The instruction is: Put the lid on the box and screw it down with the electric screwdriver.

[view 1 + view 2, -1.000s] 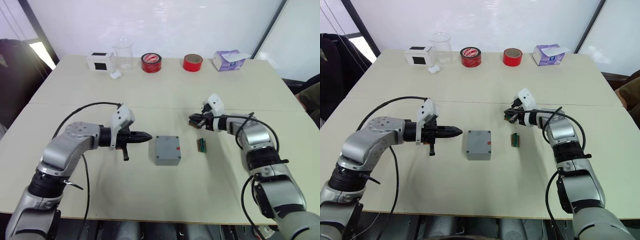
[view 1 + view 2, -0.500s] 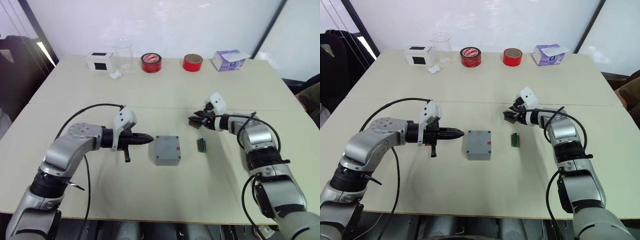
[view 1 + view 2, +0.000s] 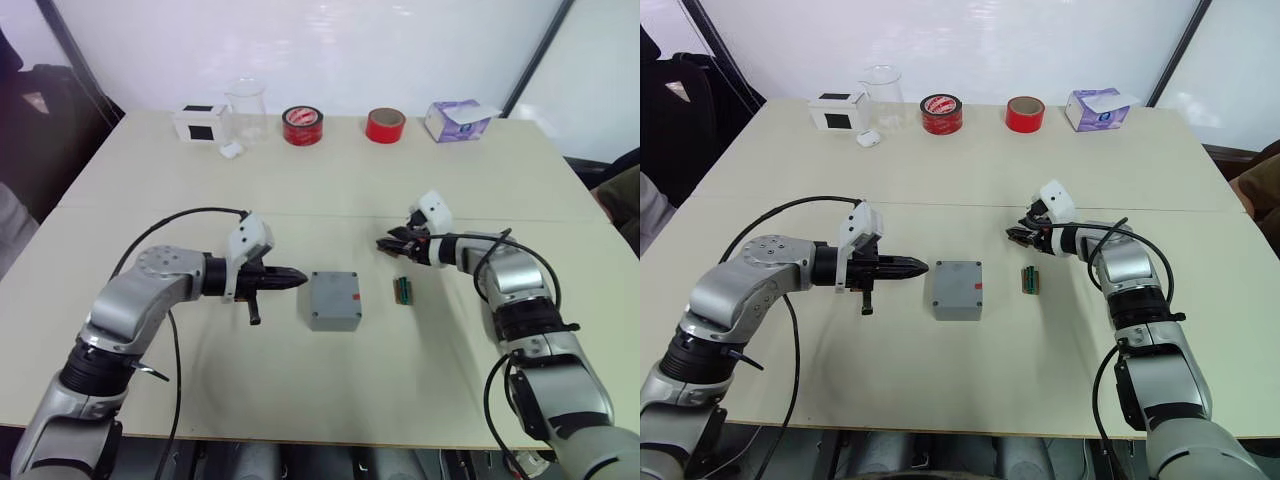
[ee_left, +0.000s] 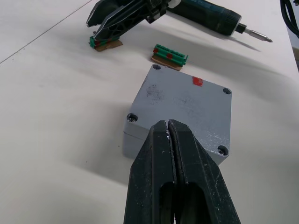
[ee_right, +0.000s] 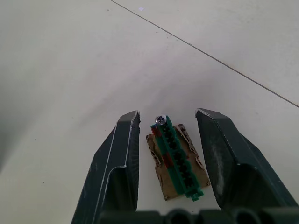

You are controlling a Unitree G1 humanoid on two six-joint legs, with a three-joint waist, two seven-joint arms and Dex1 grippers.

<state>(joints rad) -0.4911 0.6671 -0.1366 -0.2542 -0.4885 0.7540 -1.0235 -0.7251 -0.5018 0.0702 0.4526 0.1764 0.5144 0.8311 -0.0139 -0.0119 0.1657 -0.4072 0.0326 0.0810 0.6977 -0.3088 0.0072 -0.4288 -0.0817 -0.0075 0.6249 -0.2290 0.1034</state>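
The flat grey square lid [image 4: 187, 100] already sits on the small grey plastic box [image 3: 333, 301] just ahead of the left gripper [image 4: 172, 135]'s closed fingertips, screwing seemingly not begun, while the right gripper [image 5: 167, 122]'s open fingers straddle a green screw-holder strip [image 5: 176, 158] on brown card

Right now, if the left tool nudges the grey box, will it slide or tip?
Probably slides, not tips: the grey box sits flat and squat on the table. The shut left tool offers a narrow point, so the box may swivel.
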